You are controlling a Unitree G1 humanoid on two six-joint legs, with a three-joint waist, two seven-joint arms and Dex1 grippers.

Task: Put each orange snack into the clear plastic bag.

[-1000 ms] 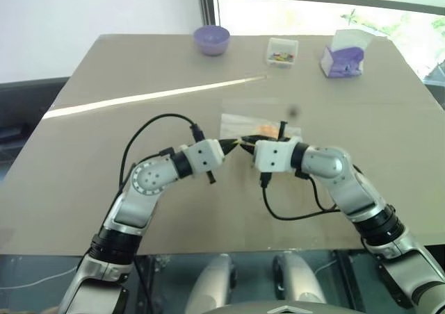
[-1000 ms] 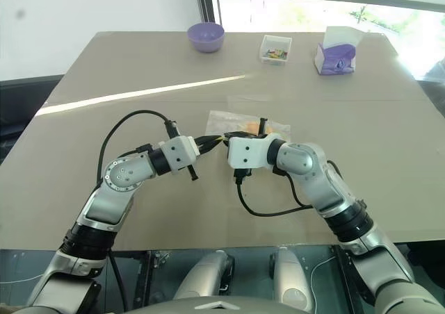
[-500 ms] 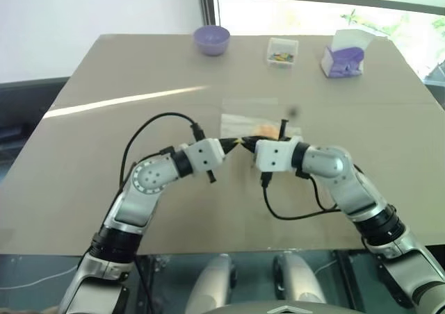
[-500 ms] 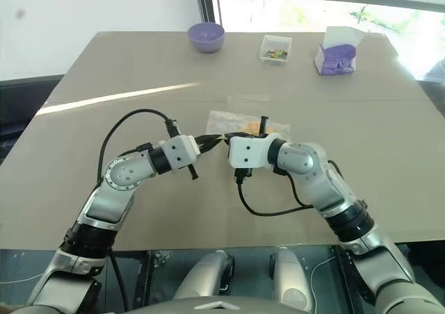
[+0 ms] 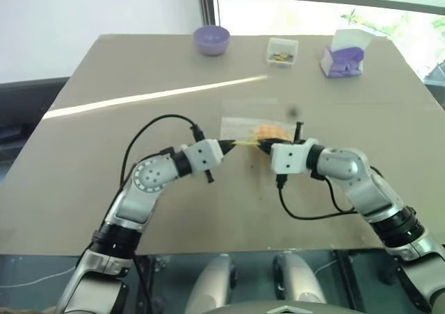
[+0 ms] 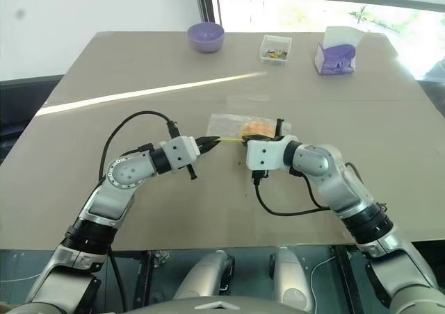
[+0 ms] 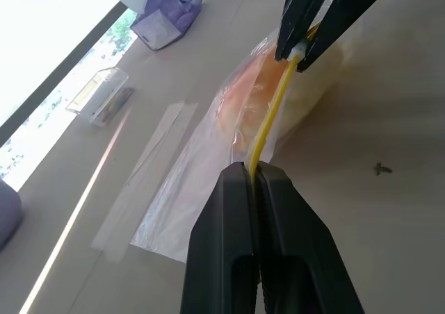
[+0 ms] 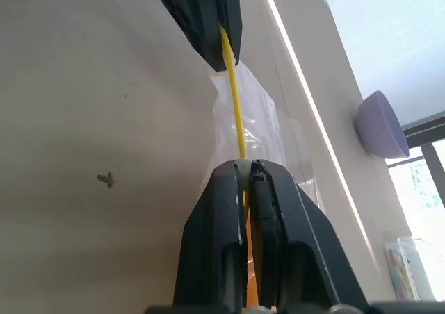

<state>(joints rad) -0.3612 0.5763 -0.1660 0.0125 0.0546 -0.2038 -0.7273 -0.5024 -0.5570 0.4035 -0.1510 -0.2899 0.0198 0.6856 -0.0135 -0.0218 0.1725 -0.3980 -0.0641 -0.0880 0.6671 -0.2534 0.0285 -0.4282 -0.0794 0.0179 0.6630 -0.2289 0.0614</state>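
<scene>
Yellow seal strip (image 7: 273, 116) runs taut between the two grippers, left (image 5: 228, 146) and right (image 5: 266, 146), each with fingers pinched shut on one end, while the snack (image 5: 268, 131) lies inside the bag (image 5: 240, 126) on the tabletop (image 5: 104, 154) just beyond.

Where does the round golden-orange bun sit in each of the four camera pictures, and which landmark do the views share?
Left eye view: round golden-orange bun, centre, inside clear plastic bag.
Right eye view: centre, just beyond the right gripper.
Left wrist view: upper middle, behind the bag's yellow seal strip.
Right wrist view: not clearly distinguishable.
Shared landmark: the yellow strip, pinched by both grippers.
</scene>
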